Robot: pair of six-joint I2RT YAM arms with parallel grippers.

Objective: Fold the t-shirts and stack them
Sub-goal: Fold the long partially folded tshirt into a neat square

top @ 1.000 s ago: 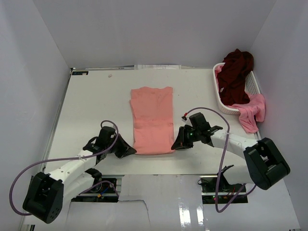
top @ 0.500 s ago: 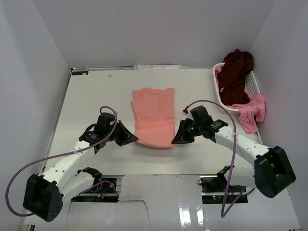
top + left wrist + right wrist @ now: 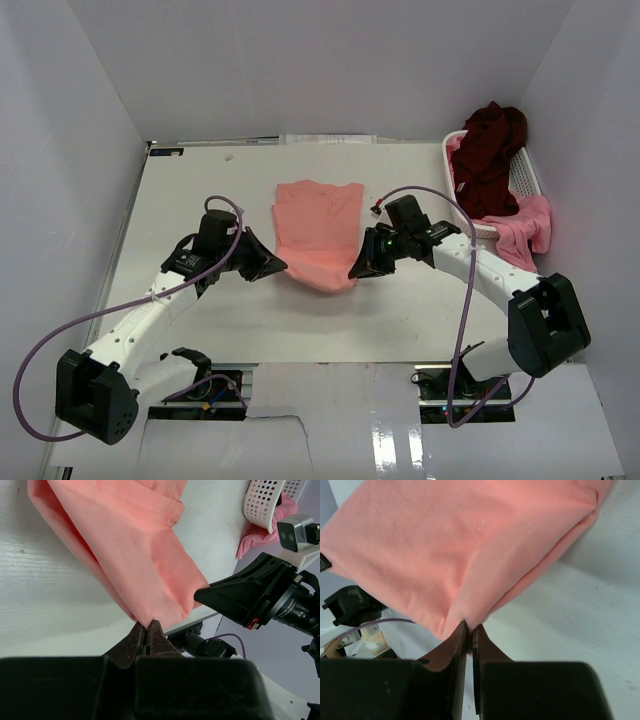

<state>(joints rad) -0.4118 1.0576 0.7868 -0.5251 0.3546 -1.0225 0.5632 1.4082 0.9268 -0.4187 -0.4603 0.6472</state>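
Note:
The salmon-pink t-shirt [image 3: 318,225] lies mid-table, its near end lifted off the surface and sagging between my two grippers. My left gripper [image 3: 281,267] is shut on the shirt's near left corner, with cloth [image 3: 125,540] pinched between its fingertips [image 3: 156,628] in the left wrist view. My right gripper [image 3: 353,272] is shut on the near right corner, where the right wrist view shows the cloth [image 3: 470,540] folded over. The dark maroon t-shirt [image 3: 488,145] is heaped in the white basket [image 3: 522,180]. The brighter pink t-shirt [image 3: 522,232] hangs over the basket's near end.
The white slatted basket stands at the back right against the wall, and its rim [image 3: 260,502] shows in the left wrist view. White walls enclose the table on three sides. Purple cables loop from both arms.
Both grippers have lifted the shirt's near edge and carried it toward the far side. The shirt's visible length has shortened as the near end rises over the rest.

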